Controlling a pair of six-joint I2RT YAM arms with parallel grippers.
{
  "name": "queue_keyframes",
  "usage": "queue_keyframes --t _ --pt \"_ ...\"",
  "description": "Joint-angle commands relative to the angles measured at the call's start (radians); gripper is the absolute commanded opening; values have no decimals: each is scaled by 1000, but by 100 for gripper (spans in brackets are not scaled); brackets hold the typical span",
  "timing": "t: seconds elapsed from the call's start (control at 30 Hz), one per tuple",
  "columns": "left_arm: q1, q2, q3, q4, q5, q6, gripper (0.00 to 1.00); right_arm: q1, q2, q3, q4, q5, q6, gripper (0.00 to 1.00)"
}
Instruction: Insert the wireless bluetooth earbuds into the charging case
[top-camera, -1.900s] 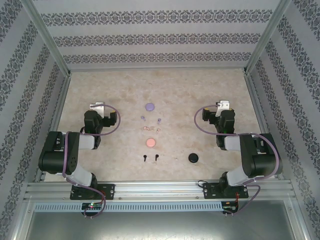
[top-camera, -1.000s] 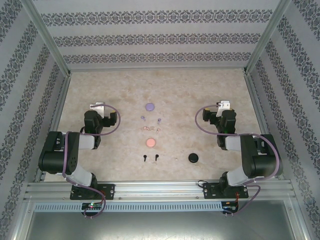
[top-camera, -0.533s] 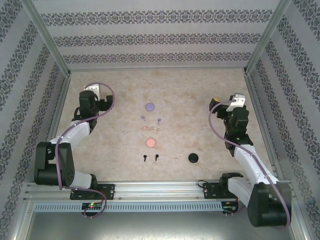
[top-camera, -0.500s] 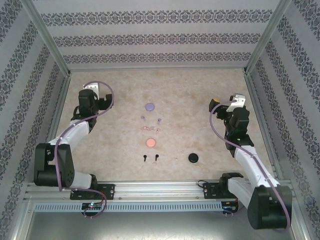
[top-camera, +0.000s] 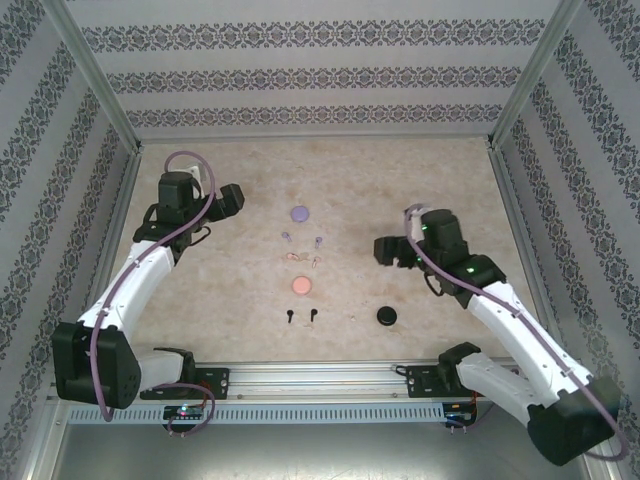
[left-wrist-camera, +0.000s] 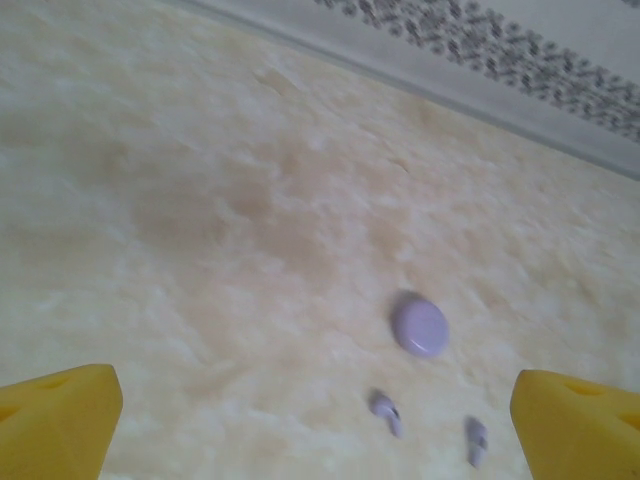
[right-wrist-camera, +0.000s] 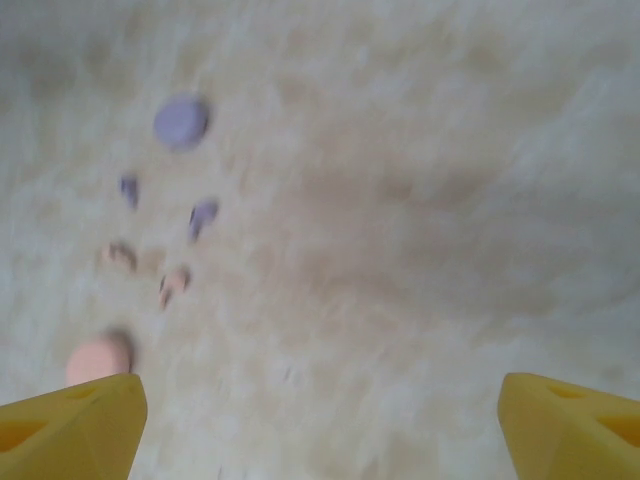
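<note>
Nothing inserted yet. Lilac earbuds (top-camera: 285, 236) lie near lilac case (top-camera: 299, 213); pink earbuds (top-camera: 292, 256) near pink case (top-camera: 301, 286); black earbuds (top-camera: 289, 318) apart from black case (top-camera: 387, 315). Left gripper (top-camera: 228, 197) and right gripper (top-camera: 388, 250) both wide, empty. All insertions left.

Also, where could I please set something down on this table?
The far strip between the purple case and the back wall is bare, as is the near-left patch between the left arm and the black earbuds. The centre column from that case down to those earbuds is crowded, and the black case sits near-right.
</note>
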Motion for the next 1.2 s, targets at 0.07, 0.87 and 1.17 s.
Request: queue_keyframes --t 0.07,0.87,1.17 --pt "-61 -31 33 -109 92 -76 100 139 119 48 -339 123 75 90" --pt "-190 32 126 -85 139 -81 100 223 513 90 -383 6 61 83" --pt "-194 23 139 -100 137 -82 100 251 581 94 -368 1 76 79"
